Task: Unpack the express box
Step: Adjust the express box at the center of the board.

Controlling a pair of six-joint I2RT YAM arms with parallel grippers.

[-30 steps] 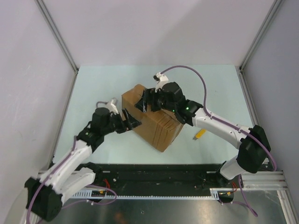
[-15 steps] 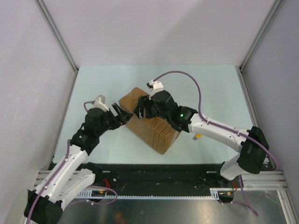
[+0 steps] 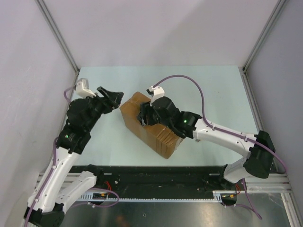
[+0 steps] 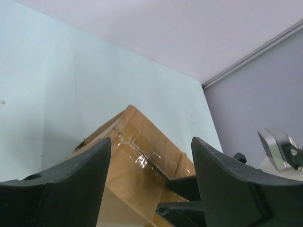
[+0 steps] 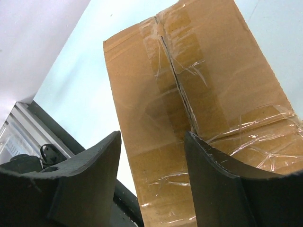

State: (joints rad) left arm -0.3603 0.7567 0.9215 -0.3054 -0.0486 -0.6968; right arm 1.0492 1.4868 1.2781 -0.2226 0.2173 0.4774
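The express box point(image 3: 160, 138), a brown cardboard carton with glossy tape seams, lies askew in the middle of the table. My right gripper point(image 3: 142, 118) is over its top, near the left end. In the right wrist view the right gripper point(image 5: 151, 135) is open. One of its fingertips point(image 5: 189, 137) is at the cut tape seam point(image 5: 177, 80) of the box point(image 5: 142, 118). My left gripper point(image 3: 116, 98) hangs raised to the left of the carton, open and empty. Through the left gripper point(image 4: 150, 142) I see the box corner point(image 4: 137, 161) and the right gripper's dark fingers point(image 4: 189, 201).
Pale green table point(image 3: 104, 137) with grey walls on three sides and metal corner posts point(image 3: 61, 42). A black rail point(image 3: 156, 174) runs along the near edge by the arm bases. A purple cable point(image 3: 189, 85) arcs over the right arm.
My left arm has lifted and drawn back to the far left, away from the box. My right gripper slid slightly toward the near side over the box top, its jaws narrower. The box shifted slightly left.
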